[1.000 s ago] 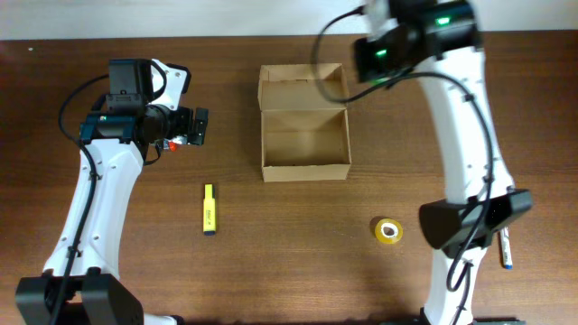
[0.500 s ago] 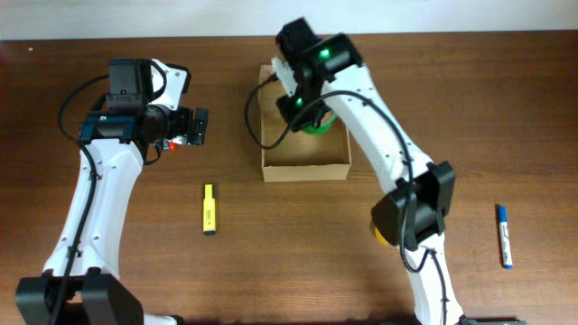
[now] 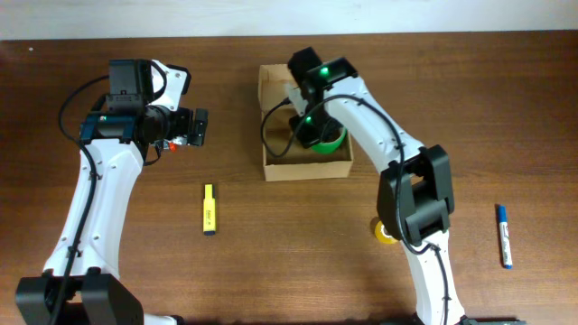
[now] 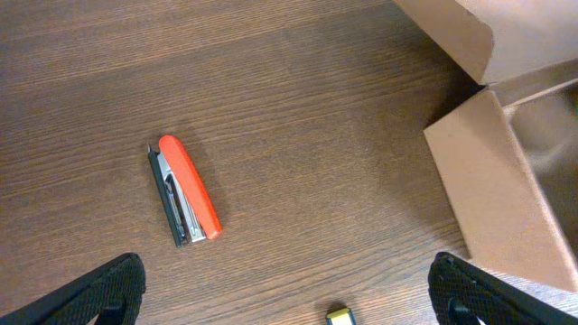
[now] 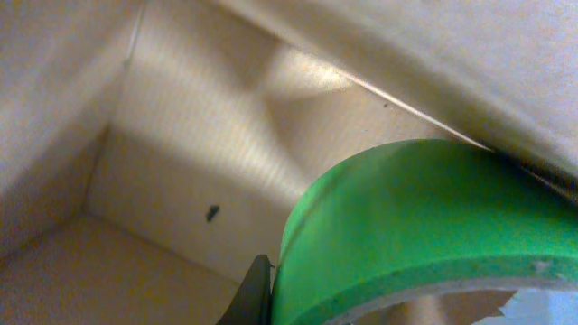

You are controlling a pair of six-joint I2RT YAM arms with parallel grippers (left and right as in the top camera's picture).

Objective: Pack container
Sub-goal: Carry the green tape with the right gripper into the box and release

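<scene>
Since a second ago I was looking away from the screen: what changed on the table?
The right arm swung left from the far edge and lowered a green tape roll into the box, jaws apparently closed on it. The left arm, highlighter, yellow tape and marker stayed put.

A brown wooden table (image 3: 271, 262) is being used to carry everything. An open cardboard box (image 3: 307, 169) is being borne near the far edge, about the middle. A yellow highlighter (image 3: 209, 209) is being shown lying nearer and to the left of it. A yellow roll of tape (image 3: 380, 233), half hidden, and a blue marker (image 3: 503, 236) are being shown to the right. A red stapler (image 4: 185, 190) is being shown lying flat left of the box.
</scene>
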